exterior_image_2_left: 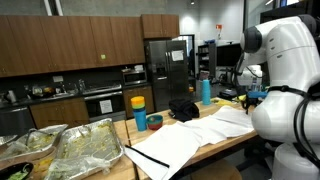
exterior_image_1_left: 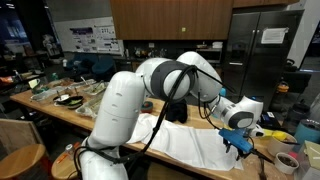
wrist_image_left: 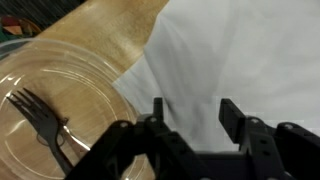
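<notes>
Wrist view, left to right:
- Black plastic fork: thin tines, matte. It lies flat inside the plate at the far left.
- Clear round plastic plate: glossy, with a ridged rim, and the wood grain shows through it. It rests on the worktop.
- Light wooden worktop: smooth, with fine grain running across it.
- White creased sheet: soft folds and a matte surface; whether it is cloth or paper cannot be told. One pointed corner overlaps the plate's rim. The sheet fills the right half of the view and lies directly under the hand.
- Hand: dark and blocky. Its two squared fingers stand apart, with bare white sheet showing in the gap. Nothing is clamped between them. Whether the tips touch the sheet cannot be told.

Exterior views:
- Crinkled silver foil trays sit at the left end of the worktop.
- A blue and yellow cylinder stands upright beyond them.
- The white creased sheet spreads flat and wide across the middle of the worktop in both exterior views.
- A black lumpy bundle sits behind the sheet.
- A tall blue bottle stands upright to the right of the bundle.
- The smooth, rounded white arm reaches over the sheet in an exterior view, with the hand low over the sheet's right edge.
</notes>
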You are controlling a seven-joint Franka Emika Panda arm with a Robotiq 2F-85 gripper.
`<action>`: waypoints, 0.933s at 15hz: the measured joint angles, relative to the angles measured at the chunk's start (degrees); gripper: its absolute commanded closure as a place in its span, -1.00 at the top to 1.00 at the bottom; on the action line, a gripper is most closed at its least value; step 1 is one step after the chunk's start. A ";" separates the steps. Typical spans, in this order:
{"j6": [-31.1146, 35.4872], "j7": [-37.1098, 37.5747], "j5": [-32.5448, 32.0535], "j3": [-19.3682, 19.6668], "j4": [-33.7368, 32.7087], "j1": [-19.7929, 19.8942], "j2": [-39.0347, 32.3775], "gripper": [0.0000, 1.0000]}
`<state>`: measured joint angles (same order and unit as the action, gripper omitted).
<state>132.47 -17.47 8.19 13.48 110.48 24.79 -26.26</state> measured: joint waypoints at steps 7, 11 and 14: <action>-0.42 0.01 2.13 -0.24 -0.68 1.42 -0.68 -1.00; -1.25 0.01 3.80 -0.39 -1.29 2.14 -0.67 -0.99; -1.28 -0.25 4.84 -0.53 -1.54 2.31 -0.19 -0.99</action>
<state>131.19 -17.72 13.03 12.95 108.94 27.10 -26.46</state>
